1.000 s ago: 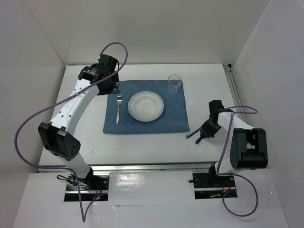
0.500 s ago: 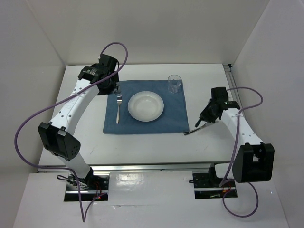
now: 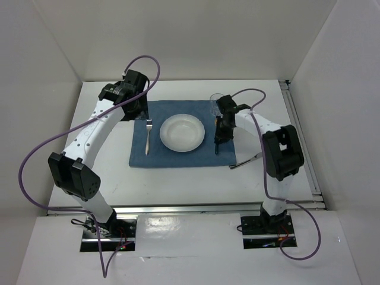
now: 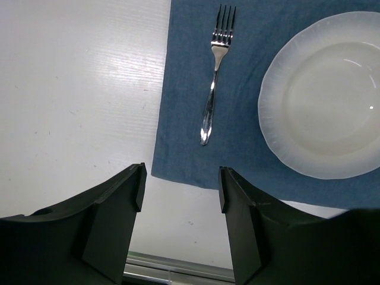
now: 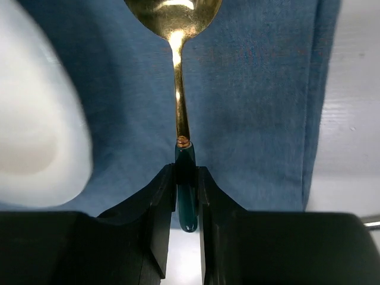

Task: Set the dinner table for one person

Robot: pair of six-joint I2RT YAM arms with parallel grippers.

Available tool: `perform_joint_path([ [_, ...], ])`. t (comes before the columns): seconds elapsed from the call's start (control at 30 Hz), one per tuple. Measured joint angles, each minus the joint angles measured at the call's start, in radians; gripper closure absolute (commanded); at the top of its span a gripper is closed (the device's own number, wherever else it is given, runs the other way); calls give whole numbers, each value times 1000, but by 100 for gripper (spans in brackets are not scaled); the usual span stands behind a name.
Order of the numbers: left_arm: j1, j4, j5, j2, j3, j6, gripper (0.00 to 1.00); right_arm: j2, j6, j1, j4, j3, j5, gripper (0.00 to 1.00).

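Plate (image 3: 182, 132) sits in the middle of the blue mat (image 3: 178, 157), white with a shallow dip, and its inside looks plain white. Fork (image 4: 214, 77) lies on the mat just left of it, tines pointing to the far side, not touching it. Clear glass (image 3: 214, 100) stands at the far right corner of the mat, half hidden behind the right arm, so I can't tell what's in it. All of this is on the dinner table (image 3: 107, 172), the big white surface filling the whole scene, with metal rails along the near and right edges.

Right arm reaches in over the right part of the mat, folded back toward the left. Right gripper (image 5: 186, 178) is clamped on the dark green handle of a gold spoon (image 5: 178, 89), which points to the far side over the mat, just right of the plate.

Left arm stretches up to the far left corner of the mat. Left gripper (image 4: 178, 184) has its 2 fingers spread apart, gripping nothing.

Another thin utensil (image 3: 245, 160) lies on the table just off the mat's near right corner; can't make out what kind.
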Motion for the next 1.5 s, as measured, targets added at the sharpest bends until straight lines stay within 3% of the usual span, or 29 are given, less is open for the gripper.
perform_joint_path([
  [0.43, 0, -16, -14, -2, -26, 0, 31, 154, -37, 18, 3, 84, 14, 100],
  [0.53, 0, -16, -14, -4, -32, 0, 31, 179, -40, 37, 4, 111, 23, 96],
  [0.67, 0, -18, -15, -8, -37, 0, 31, 190, -40, 56, 3, 117, 36, 84],
  [0.7, 0, -19, -15, -11, -39, 0, 31, 190, -40, 57, 3, 118, 37, 60],
  [0.73, 0, -19, -15, -13, -41, 0, 31, 190, -35, 58, 3, 118, 37, 47],
  [0.77, 0, -19, -15, -15, -44, 0, 31, 190, -33, 58, 3, 119, 39, 41],
  [0.93, 0, -17, -13, -21, -68, 0, 31, 168, -32, 58, -14, 119, 72, 39],
  [1.07, 0, -14, -1, -22, -77, 0, 31, 71, -15, 49, -42, 99, 140, 41],
  [1.17, 0, -4, 15, -24, -82, 0, 31, -100, 10, 18, -38, 2, 167, 41],
  [1.23, 0, -2, 21, -26, -83, 0, 31, -239, 40, -27, -32, -95, 188, 41],
  [1.3, 0, 6, 26, -28, -83, 0, 31, -362, 79, -81, -27, -203, 195, 24],
  [1.5, 0, 22, 51, -38, -103, 0, 31, -470, 200, -211, -1, -510, 150, 28],
])
